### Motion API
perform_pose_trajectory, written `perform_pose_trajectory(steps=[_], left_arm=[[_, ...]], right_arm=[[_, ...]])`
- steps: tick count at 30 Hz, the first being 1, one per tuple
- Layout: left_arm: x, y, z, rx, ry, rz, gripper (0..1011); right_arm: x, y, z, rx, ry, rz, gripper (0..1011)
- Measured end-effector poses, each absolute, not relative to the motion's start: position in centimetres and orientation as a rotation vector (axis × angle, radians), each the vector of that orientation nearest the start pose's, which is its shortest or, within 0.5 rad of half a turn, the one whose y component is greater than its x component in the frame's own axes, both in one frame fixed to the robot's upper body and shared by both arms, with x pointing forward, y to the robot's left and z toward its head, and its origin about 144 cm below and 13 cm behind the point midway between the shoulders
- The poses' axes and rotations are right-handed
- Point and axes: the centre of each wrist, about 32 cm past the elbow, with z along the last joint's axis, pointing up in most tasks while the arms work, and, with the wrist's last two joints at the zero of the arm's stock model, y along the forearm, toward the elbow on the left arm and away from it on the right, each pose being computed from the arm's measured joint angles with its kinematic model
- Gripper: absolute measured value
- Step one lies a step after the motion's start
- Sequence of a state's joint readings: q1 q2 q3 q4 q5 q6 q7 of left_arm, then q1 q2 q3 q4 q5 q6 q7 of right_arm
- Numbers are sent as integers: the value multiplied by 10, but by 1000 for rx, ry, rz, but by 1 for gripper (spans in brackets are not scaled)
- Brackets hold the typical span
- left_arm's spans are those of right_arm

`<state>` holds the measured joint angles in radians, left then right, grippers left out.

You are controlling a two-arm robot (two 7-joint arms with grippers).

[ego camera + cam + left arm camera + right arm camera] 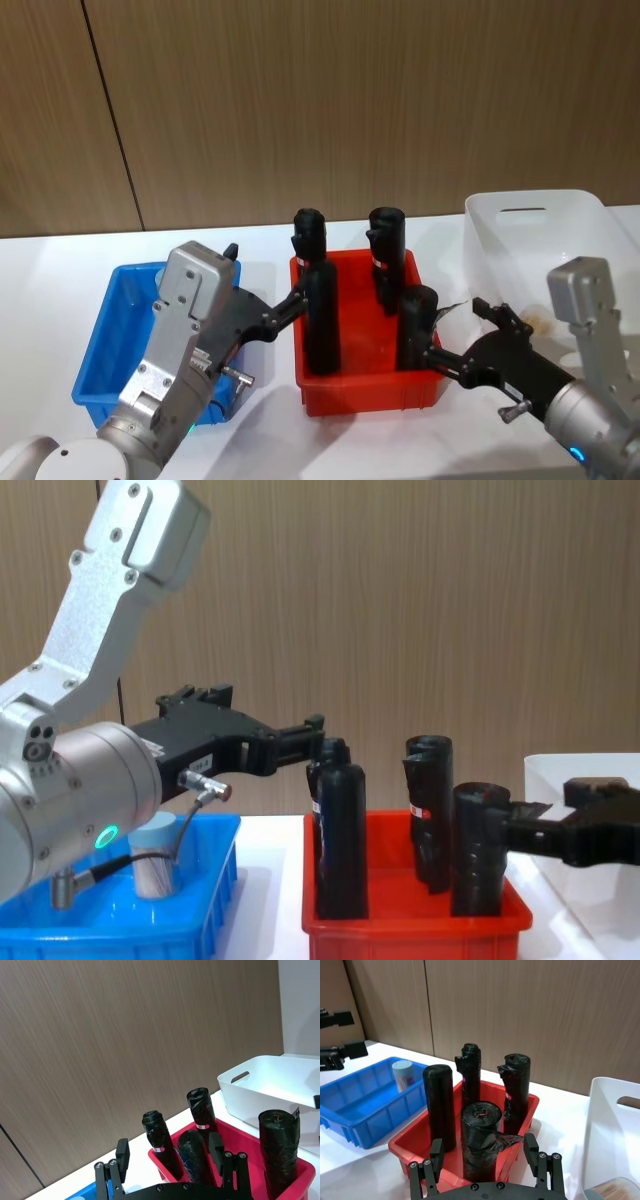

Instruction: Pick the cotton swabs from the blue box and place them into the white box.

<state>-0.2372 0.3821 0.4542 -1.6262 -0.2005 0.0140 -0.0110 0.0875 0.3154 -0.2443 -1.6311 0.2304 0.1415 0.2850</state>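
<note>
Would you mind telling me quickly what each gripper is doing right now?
Left gripper: open, empty, at the red bin's left edge.
Right gripper: open, empty, between red bin and white box.

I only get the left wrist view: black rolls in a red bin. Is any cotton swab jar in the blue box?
Observer: Yes, one cotton swab jar stands upright in the blue box.
Operator: And the white box, anything inside?
Observer: A second jar sits in the white box, swab sticks showing.
Operator: What is the other arm doing?
Observer: The right gripper is open, between the red bin and the white box.
</note>
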Motion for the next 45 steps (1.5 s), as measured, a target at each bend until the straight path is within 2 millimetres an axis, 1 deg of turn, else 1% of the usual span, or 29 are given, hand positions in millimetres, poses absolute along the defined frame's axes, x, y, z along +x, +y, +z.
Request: perform_pose_trajectory(steps=[20,36,37,38,39,42,43,45], left_arm=[[492,198,1204,61,-267,1124,1004],[492,198,1204,61,-268,1124,1004],[492,198,1204,61,-268,1124,1004],[492,198,1204,61,-268,1124,1004],[492,198,1204,61,-268,1124,1004],[492,198,1204,61,-268,1124,1004],[492,198,1204,61,-268,1124,1004],[492,198,1204,61,-268,1124,1004]], right_arm=[[514,-230,1167,-187,15,-991,1002],[535,-225,1164,-194,27,-986,996],[536,-225,1164,-193,27,-986,970],[536,-225,1164,-193,27,-986,970],[537,-225,1164,-191,27,-986,929],[538,-225,1164,-190,27,-986,865],[539,-225,1164,-190,27,-986,815],[540,-225,1165,-189,27,-985,786]])
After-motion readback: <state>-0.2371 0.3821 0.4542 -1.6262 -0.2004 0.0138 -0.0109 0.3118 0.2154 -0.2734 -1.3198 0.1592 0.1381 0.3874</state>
